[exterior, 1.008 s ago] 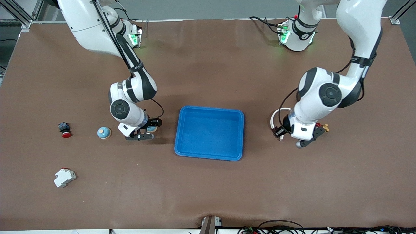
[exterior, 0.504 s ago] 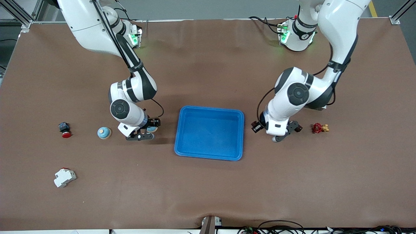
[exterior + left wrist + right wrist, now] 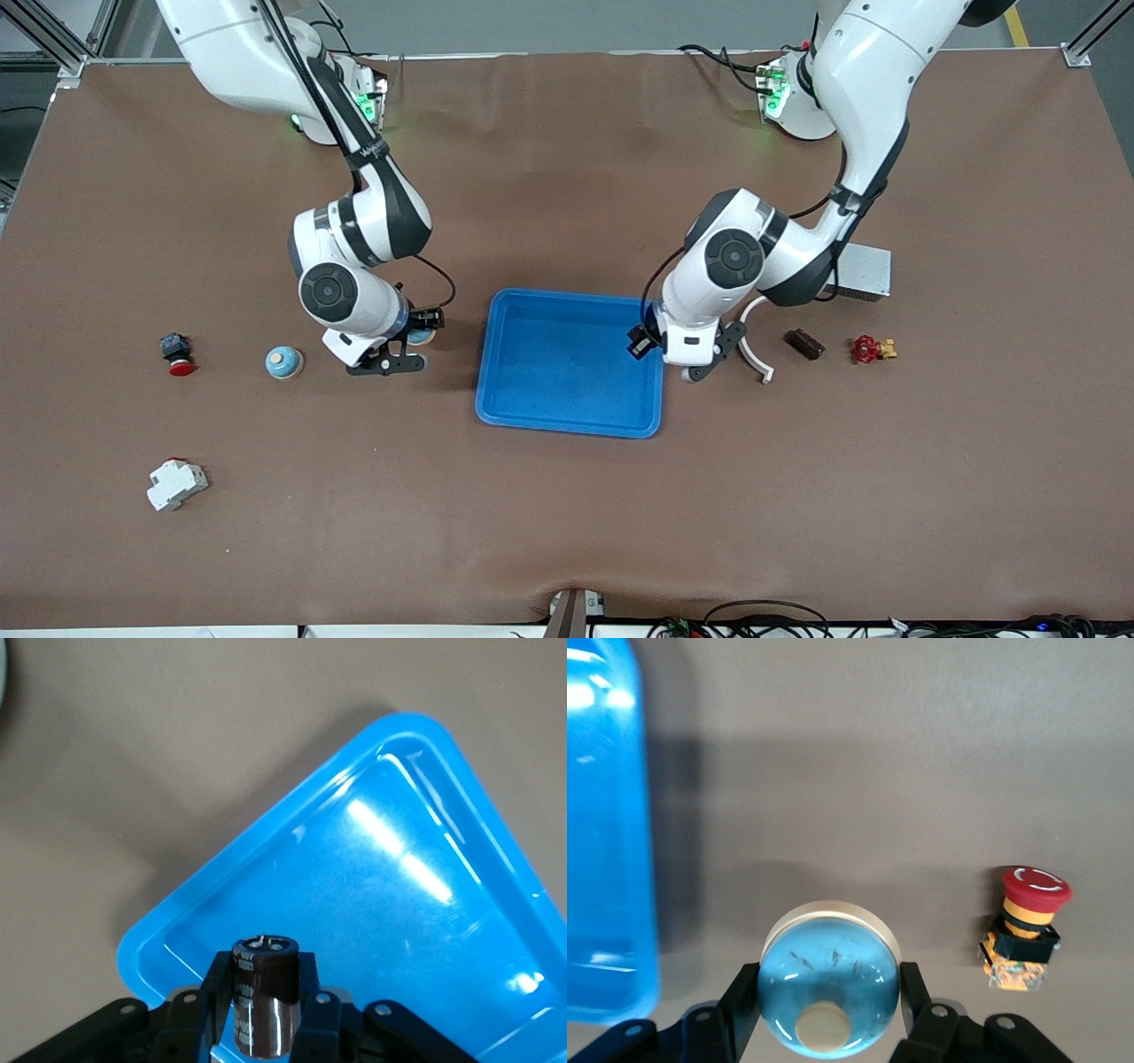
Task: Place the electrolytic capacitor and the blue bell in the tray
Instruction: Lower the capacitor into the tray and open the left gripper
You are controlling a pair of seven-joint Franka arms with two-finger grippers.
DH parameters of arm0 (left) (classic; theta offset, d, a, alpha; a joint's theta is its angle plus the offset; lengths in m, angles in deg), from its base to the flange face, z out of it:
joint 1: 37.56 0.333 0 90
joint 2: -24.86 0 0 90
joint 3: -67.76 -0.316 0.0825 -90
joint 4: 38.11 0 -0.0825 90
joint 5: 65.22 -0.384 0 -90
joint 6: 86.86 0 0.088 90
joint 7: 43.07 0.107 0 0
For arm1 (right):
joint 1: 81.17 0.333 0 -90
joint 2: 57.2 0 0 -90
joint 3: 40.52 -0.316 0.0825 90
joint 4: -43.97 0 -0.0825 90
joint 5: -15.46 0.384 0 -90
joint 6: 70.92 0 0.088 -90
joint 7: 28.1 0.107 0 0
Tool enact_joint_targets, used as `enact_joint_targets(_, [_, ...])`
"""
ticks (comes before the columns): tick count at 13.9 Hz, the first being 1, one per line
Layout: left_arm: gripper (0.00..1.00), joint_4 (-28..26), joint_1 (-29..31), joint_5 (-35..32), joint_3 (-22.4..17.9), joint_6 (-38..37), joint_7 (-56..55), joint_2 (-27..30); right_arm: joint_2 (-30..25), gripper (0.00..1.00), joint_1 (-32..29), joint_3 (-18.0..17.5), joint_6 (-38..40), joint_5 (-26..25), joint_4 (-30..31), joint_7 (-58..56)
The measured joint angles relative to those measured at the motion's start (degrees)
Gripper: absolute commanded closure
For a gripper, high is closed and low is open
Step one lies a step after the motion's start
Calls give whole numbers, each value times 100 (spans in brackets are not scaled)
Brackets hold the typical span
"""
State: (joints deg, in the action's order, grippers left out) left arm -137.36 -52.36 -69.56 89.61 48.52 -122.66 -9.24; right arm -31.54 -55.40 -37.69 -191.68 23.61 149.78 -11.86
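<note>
Over the tray's (image 3: 571,361) rim, left gripper (image 3: 266,1010) clutches the electrolytic capacitor (image 3: 264,1005); beside the tray, right gripper (image 3: 828,1010) grips the blue bell (image 3: 829,979) (nothing dropped in yet).

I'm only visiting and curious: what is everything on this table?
tray: one, bright blue, mid-table.
held bell: one, blue, beside tray.
loose bell: one, blue, right arm's end.
capacitors: two, dark brown, one over tray, one loose near valve.
push buttons: two, red, one beside loose bell, one by right gripper.
breaker: one, white, nearest camera.
metal box: one, grey, left arm's end.
valve: one, red.
left gripper: holds capacitor.
right gripper: holds held bell.
</note>
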Motion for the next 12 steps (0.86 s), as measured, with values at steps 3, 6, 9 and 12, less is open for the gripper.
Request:
enact_joint_targets(3, [100, 27, -167, -634, -16, 0, -599, -267, -13, 82, 246, -13, 78, 17, -354, 705])
enact_joint_targets(6, [74, 99, -258, -817, -24, 1, -820, -499, 61, 84, 814, -25, 57, 20, -651, 1668])
enact_joint_targets(9, [0, 178, -268, -819, -30, 2, -820, -602, 302, 84, 1134, -24, 11, 20, -947, 2118])
enact_joint_targets(12, [0, 396, -267, -828, -34, 5, -820, -599, 627, 84, 1204, -23, -134, 23, -1187, 2215])
